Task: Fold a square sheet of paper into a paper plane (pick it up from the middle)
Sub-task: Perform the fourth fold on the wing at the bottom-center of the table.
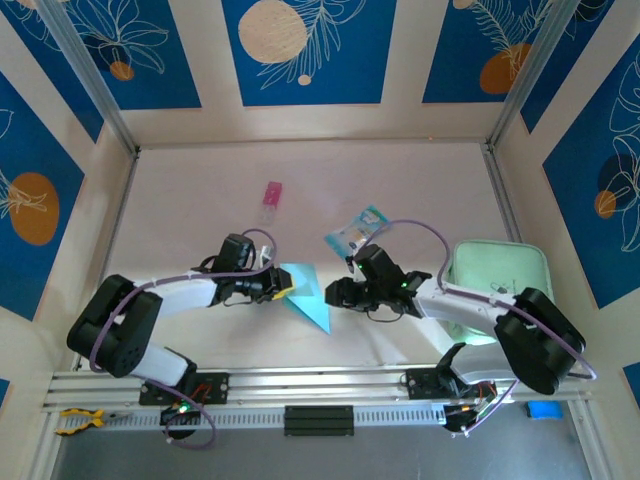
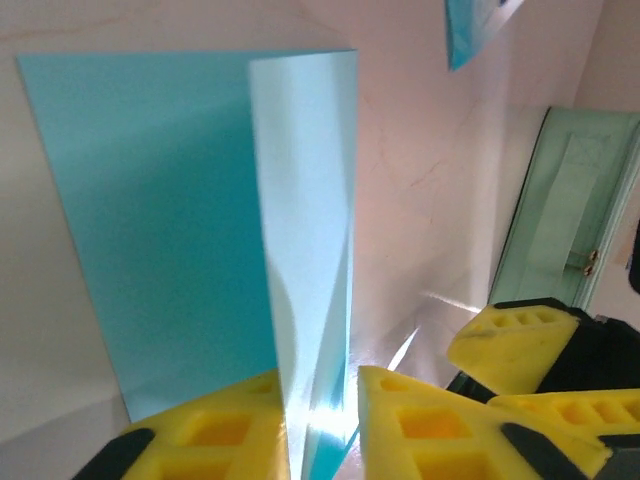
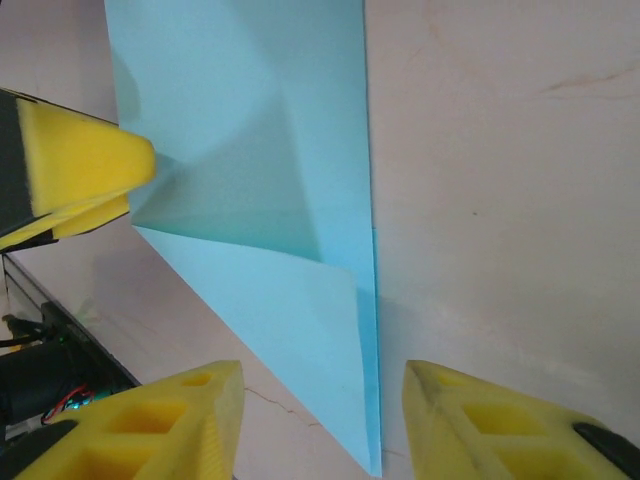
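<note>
Paper sheet, thin, light-blue, creased into a long point, lies near the front of the pale counter, between both grippers. Left wrist view adds a raised flap of the sheet, between the left gripper's parted jaws. Right wrist view has the right gripper with jaws apart, straddling the sheet's long edge. Far counter is mostly open. Mint-green rounded box sits by the right edge. Count: one sheet, one teal-and-clear packet, one small pink item, one box.
</note>
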